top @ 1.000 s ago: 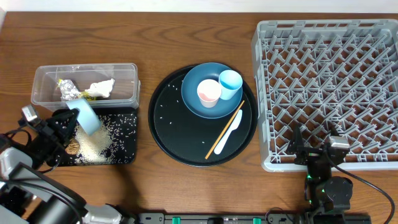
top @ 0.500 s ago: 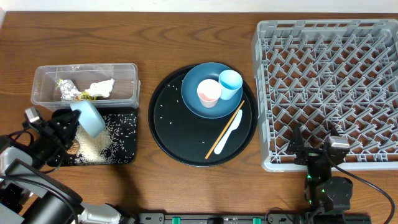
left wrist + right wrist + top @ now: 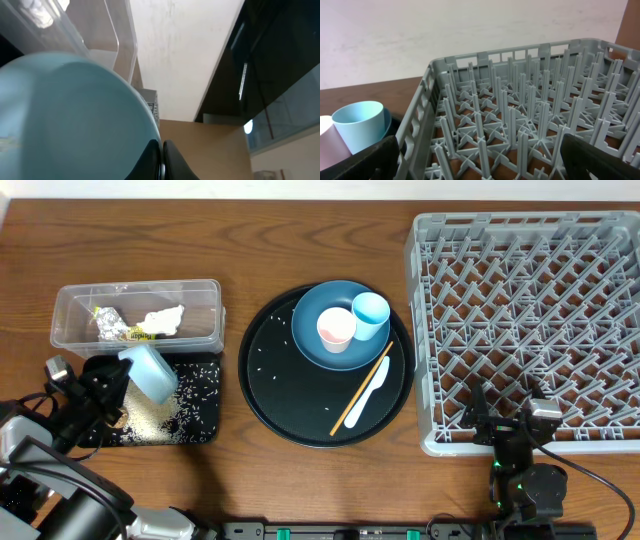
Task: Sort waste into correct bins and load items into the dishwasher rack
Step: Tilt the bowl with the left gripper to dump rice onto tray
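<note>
Your left gripper (image 3: 120,372) is clamped on the pale bowl (image 3: 150,373), tipped over the flat black tray (image 3: 205,422) left of the round black tray (image 3: 275,402). The wrapper (image 3: 108,326) and tissue (image 3: 165,318) lie in the clear tub (image 3: 216,315). Right of it, the dishwasher rack (image 3: 416,330) looks empty, with your right gripper (image 3: 508,422) spread open. The dish (image 3: 315,300), pink cup (image 3: 335,330), light blue cup (image 3: 370,310), chopstick (image 3: 362,388) and knife (image 3: 374,392) are not yet loaded.

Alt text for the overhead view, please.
The left gripper holds a pale bowl tilted over the rice-strewn flat black tray, beside a clear tub holding a wrapper and tissue. The round black tray carries a blue dish with a pink cup and a light blue cup, a chopstick and a knife; the rack sits at right.
</note>
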{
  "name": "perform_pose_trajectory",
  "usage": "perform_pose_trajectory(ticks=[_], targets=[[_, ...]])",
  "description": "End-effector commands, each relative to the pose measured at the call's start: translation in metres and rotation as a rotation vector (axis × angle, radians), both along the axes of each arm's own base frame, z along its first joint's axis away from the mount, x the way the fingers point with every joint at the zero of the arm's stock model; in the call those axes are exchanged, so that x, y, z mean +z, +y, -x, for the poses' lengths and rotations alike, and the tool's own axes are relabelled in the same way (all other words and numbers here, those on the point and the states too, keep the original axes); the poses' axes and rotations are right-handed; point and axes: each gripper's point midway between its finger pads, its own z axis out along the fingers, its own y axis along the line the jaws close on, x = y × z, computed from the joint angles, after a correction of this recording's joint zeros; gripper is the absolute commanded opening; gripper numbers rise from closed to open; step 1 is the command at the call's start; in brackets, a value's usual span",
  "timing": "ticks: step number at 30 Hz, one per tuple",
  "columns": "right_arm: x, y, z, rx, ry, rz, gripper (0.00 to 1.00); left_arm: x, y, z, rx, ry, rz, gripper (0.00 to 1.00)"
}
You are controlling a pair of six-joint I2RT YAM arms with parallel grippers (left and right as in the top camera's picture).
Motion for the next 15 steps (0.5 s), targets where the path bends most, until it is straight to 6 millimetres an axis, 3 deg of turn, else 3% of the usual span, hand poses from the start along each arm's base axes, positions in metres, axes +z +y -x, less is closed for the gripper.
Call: perform_pose_trajectory(ticks=[1, 3, 6, 8, 11, 15], targets=[[-0.002, 0.0, 0.0, -0.001, 0.006, 0.012, 0.99, 0.01, -0.002, 0.001, -0.003, -0.059, -0.042, 0.06], [-0.002, 0.0, 0.0, -0.001, 0.006, 0.012, 0.99, 0.011, -0.007, 0.002, -0.013, -0.046, -0.022, 0.06], [-0.002, 0.0, 0.0, -0.001, 0.006, 0.012, 0.99, 0.01, 0.0, -0.004, -0.016, -0.094, -0.095, 0.06], [-0.002, 0.0, 0.0, -0.001, 0.006, 0.012, 0.99, 0.012, -0.001, -0.005, -0.011, -0.025, 0.01, 0.06], [-0.002, 0.0, 0.0, -0.001, 0.006, 0.012, 0.99, 0.014, -0.001, -0.009, -0.03, -0.091, -0.1, 0.06], [-0.002, 0.0, 0.0, -0.001, 0.006, 0.012, 0.99, 0.018, -0.003, -0.01, -0.027, -0.045, -0.017, 0.06]])
